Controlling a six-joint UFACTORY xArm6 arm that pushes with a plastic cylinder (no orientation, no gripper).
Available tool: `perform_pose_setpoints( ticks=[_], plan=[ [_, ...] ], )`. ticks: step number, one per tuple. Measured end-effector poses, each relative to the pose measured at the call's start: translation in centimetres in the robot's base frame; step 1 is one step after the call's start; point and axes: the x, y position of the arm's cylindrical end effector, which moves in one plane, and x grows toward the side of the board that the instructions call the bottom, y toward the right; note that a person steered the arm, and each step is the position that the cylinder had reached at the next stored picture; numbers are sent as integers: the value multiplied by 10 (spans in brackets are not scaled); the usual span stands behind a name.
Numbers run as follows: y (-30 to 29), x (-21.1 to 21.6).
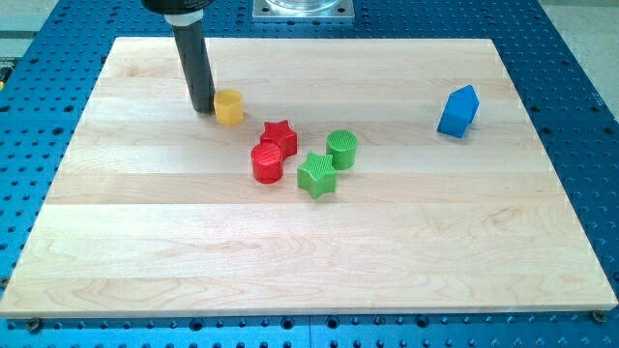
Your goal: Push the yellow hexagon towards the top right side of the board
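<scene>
You can see the light wooden table [309, 242] lying flat on a blue metal base with rows of little holes [580, 116]. Your dark straight rod comes down from the view's top left, and my tip [203, 109] sits on the table at the view's upper left part. This tool has no jaws, so there is nothing to open or close and it holds nothing; it only pushes. The small yellow hexagon block [229, 107] is just to the view's right of my tip, so close that they look like they touch, but you cannot be fully sure from here. A bit lower and to the view's right, near the middle of the table, four blocks sit in a bunch: the red star block [280, 136], the red round cylinder block [267, 162] just below it and touching it, the green star block [316, 175], and the green round cylinder block [342, 150] right next to the green star. The blue cube block [458, 112] and the blue triangle block stand together, well apart, at the view's upper right side. The yellow hexagon is far from that upper right side
</scene>
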Motion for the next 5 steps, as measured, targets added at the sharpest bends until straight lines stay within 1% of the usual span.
perform_pose_setpoints(
  ticks=[2, 3, 4, 5],
  plan=[
    [-16, 61],
    [7, 58],
    [38, 3],
    [53, -48]
  ],
)
